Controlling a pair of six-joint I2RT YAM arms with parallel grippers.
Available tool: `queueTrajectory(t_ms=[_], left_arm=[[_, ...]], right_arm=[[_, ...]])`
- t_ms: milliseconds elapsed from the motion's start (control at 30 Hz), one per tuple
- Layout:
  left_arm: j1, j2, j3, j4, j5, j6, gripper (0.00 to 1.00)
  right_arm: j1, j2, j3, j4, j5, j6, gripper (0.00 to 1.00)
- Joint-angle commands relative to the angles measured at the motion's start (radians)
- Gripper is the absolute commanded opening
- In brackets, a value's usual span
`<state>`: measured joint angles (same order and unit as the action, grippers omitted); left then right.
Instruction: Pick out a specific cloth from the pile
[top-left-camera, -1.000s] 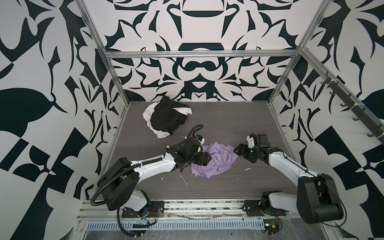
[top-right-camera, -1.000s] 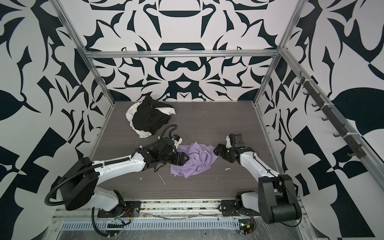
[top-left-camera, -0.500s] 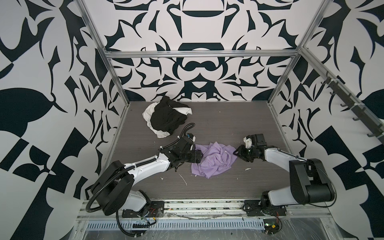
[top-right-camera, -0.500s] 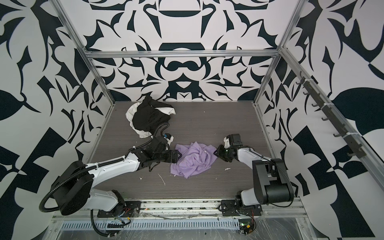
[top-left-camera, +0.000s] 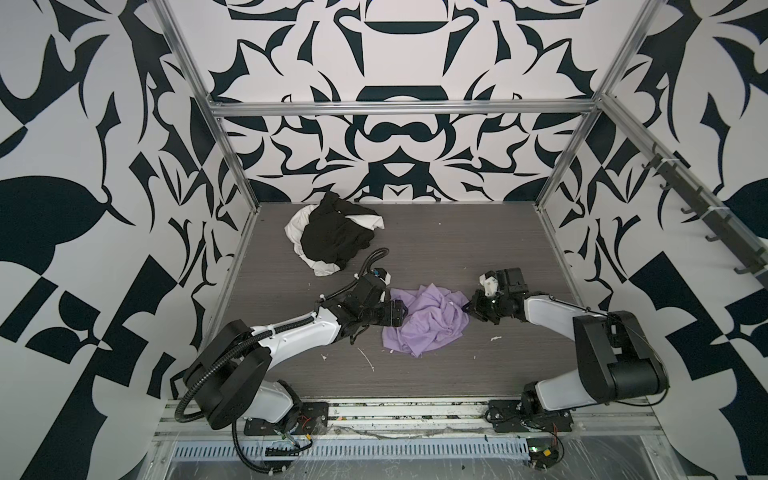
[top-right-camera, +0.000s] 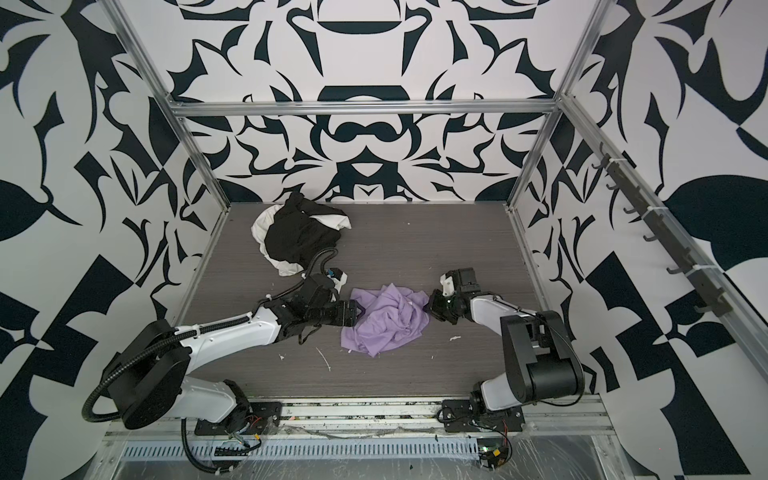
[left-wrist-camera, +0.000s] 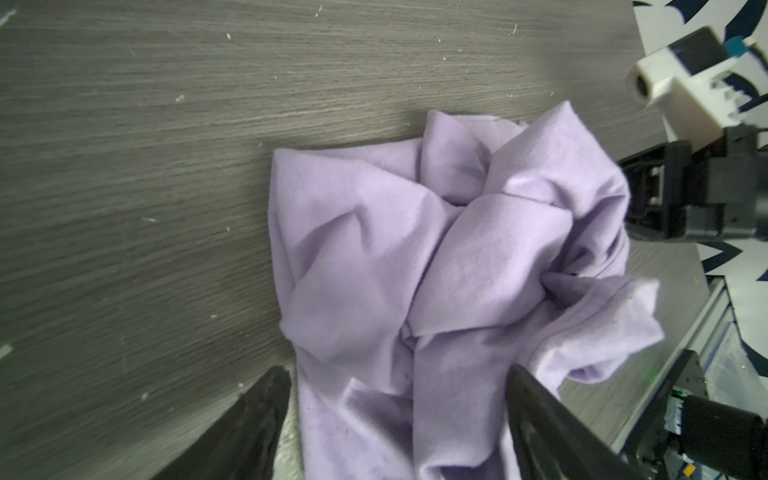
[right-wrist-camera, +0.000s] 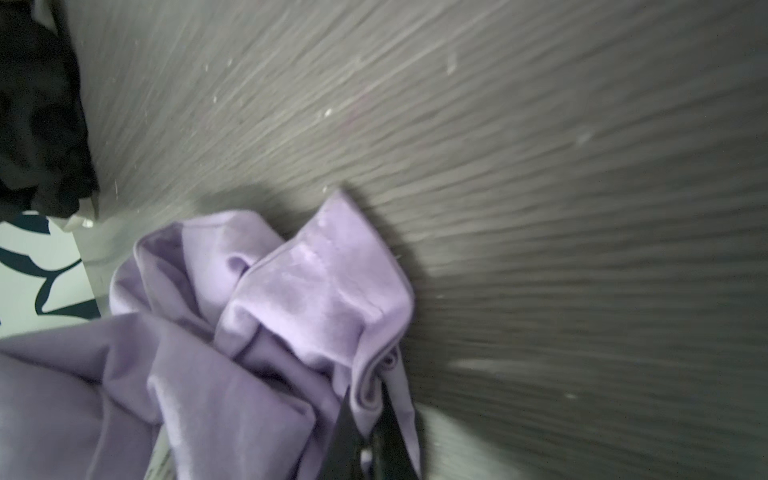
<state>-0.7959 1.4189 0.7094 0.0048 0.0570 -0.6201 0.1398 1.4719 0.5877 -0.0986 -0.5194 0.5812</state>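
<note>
Cloth position: the cloth (top-left-camera: 424, 320) (top-right-camera: 384, 322) lies crumpled on the grey table (top-left-camera: 457, 249), a little below the middle of both top views, between the two arms.
Cloth axis: its long axis runs on a slant from lower left to upper right. A bunched corner points right toward the right gripper (top-left-camera: 467, 308) (top-right-camera: 428, 309), and a flatter flap points at the lower edge of the frame.
Right claw: clamped together on a fold of that right corner. In the right wrist view the lilac fold (right-wrist-camera: 249, 332) stands pinched between the dark fingers of the gripper (right-wrist-camera: 365, 399).
Left claw: the left gripper (top-left-camera: 405, 311) (top-right-camera: 359, 312) is at the cloth's left edge with its jaws wide apart. In the left wrist view (left-wrist-camera: 397, 374) the cloth (left-wrist-camera: 436, 270) lies between the fingers; whether they touch it, I cannot tell.
Surroundings: the pile (top-left-camera: 332, 237) sits well apart in the upper left of the tabletop, its black cloth (top-left-camera: 332, 241) on top of the white cloth (top-left-camera: 297, 224).
Litter: small white scraps (top-left-camera: 368, 359) lie on the table below the cloth.
</note>
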Motion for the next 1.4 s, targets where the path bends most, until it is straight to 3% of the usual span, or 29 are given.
queueTrajectory(t_ms=[0, 433, 500, 633, 800, 967, 1067, 1100, 1133, 1200, 1267, 1367], left_arm=[[0.003, 0.009, -0.017, 0.039, 0.007, -0.027, 0.84], [0.006, -0.056, -0.026, 0.014, -0.025, -0.001, 0.84], [0.006, -0.067, -0.029, 0.008, -0.029, 0.002, 0.84], [0.009, -0.109, -0.023, -0.026, -0.045, 0.023, 0.84], [0.027, -0.211, 0.017, -0.131, -0.097, 0.093, 0.84], [0.027, -0.365, -0.042, -0.093, -0.314, 0.129, 0.86], [0.027, -0.455, -0.116, -0.025, -0.467, 0.162, 0.91], [0.027, -0.479, -0.158, 0.025, -0.519, 0.164, 0.89], [0.027, -0.498, -0.205, 0.075, -0.597, 0.171, 0.80], [0.029, -0.525, -0.280, 0.176, -0.722, 0.267, 0.77], [0.063, -0.540, -0.311, 0.193, -0.769, 0.395, 0.77], [0.180, -0.534, -0.286, 0.072, -0.729, 0.434, 0.77]], right_arm=[[0.043, 0.005, -0.004, 0.010, -0.014, 0.021, 0.06], [0.122, 0.026, 0.026, 0.016, 0.012, 0.045, 0.06], [0.118, 0.002, 0.053, -0.032, 0.029, 0.031, 0.15], [0.084, -0.066, 0.159, -0.205, 0.086, -0.037, 0.46], [0.030, -0.188, 0.237, -0.295, 0.224, -0.102, 0.63], [-0.035, -0.307, 0.214, -0.147, 0.362, -0.117, 0.71], [-0.035, -0.361, 0.155, 0.011, 0.478, -0.227, 0.72], [-0.035, -0.376, 0.125, 0.076, 0.512, -0.277, 0.72], [-0.035, -0.392, 0.085, 0.159, 0.547, -0.349, 0.74], [-0.035, -0.414, -0.018, 0.341, 0.616, -0.493, 0.79], [-0.036, -0.418, -0.104, 0.518, 0.688, -0.587, 0.85], [-0.037, -0.390, -0.120, 0.575, 0.786, -0.660, 0.91]])
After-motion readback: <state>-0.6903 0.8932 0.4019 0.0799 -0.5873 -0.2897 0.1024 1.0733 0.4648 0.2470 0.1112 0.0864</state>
